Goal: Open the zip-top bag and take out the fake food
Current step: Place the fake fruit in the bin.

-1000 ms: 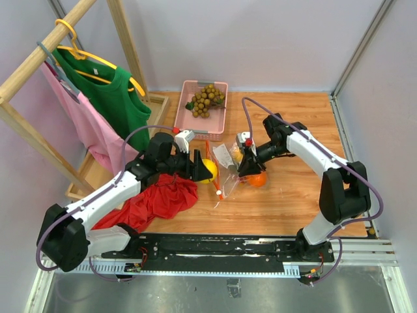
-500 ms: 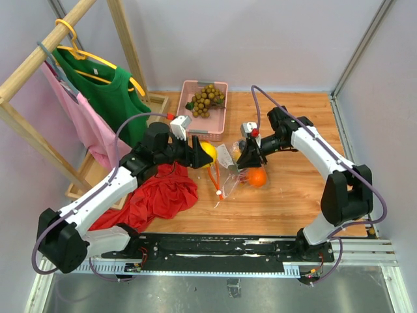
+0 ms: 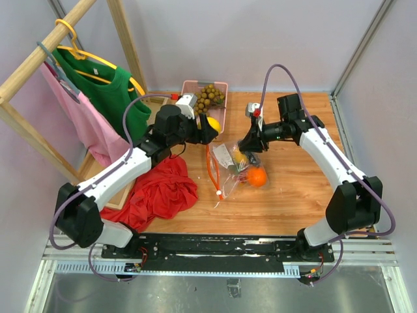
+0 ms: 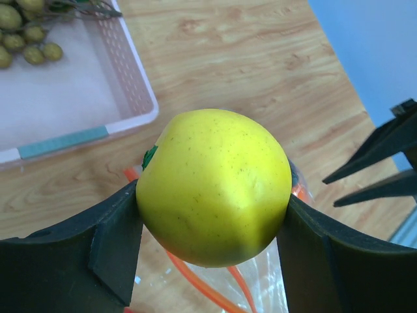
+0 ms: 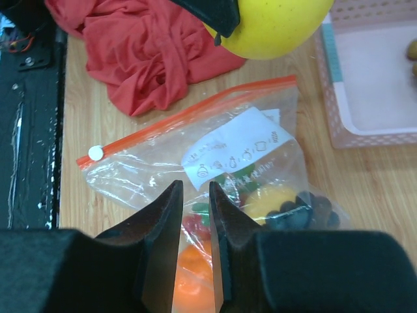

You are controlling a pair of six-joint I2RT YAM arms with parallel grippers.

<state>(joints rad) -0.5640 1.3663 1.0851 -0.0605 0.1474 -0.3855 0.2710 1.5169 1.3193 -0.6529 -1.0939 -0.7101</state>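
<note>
My left gripper (image 3: 208, 125) (image 4: 212, 195) is shut on a yellow lemon-like fruit (image 3: 211, 123) (image 4: 215, 186) and holds it in the air by the near edge of the pink basket (image 3: 225, 104). The zip-top bag (image 3: 228, 163) (image 5: 221, 163) lies on the table with its orange-red zip strip (image 5: 189, 120) to the left. Inside it are an orange fruit (image 3: 257, 177) (image 5: 192, 274), a yellow fruit (image 5: 277, 195) and a dark purple bunch (image 5: 309, 212). My right gripper (image 3: 249, 147) (image 5: 194, 189) hovers above the bag, its jaws almost together and empty. A tan-brown bunch (image 3: 208, 98) (image 4: 19, 32) lies in the basket.
A crumpled red cloth (image 3: 159, 195) (image 5: 150, 52) lies left of the bag. A wooden rack at the back left carries a green shirt (image 3: 111, 91) and a pink one. The basket wall (image 4: 130, 72) is just ahead of the held fruit.
My left gripper has carried the yellow fruit from beside the bag up and back toward the pink basket. My right gripper has risen off the bag and moved back.
</note>
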